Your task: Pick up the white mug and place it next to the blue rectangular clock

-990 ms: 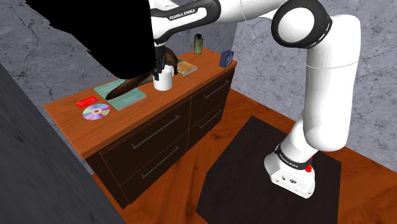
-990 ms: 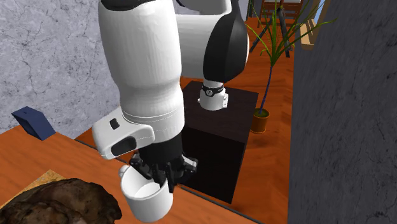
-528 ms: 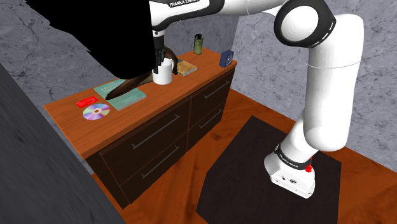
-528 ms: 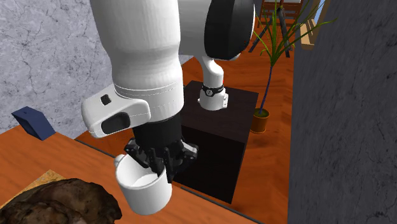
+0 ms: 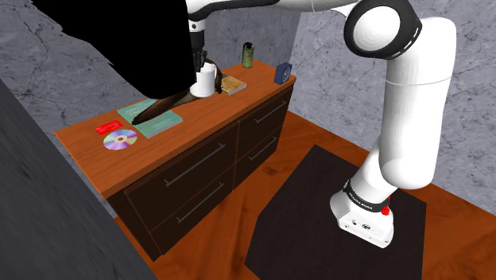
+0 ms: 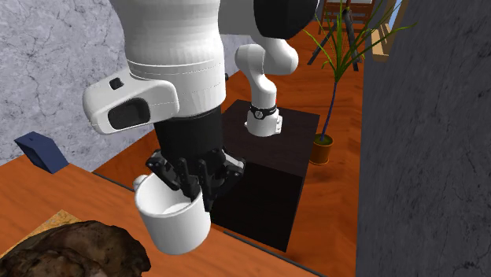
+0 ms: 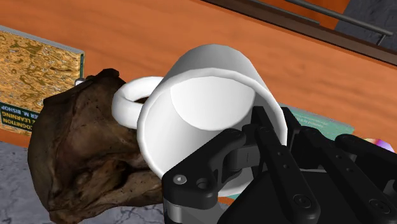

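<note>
Shoulder view: your gripper (image 5: 201,66) is clamped on the mug (image 5: 207,83) rim, mug hanging over the dresser (image 5: 83,139) top, & the clock (image 5: 282,74) sits well off to that view's right.

Wooden dresser (image 5: 208,161), grey marbled walls (image 5: 319,70)

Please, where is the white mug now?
In the shoulder view's upper middle, the gripper holds the white mug above the dresser, beside the brown lump.
</note>
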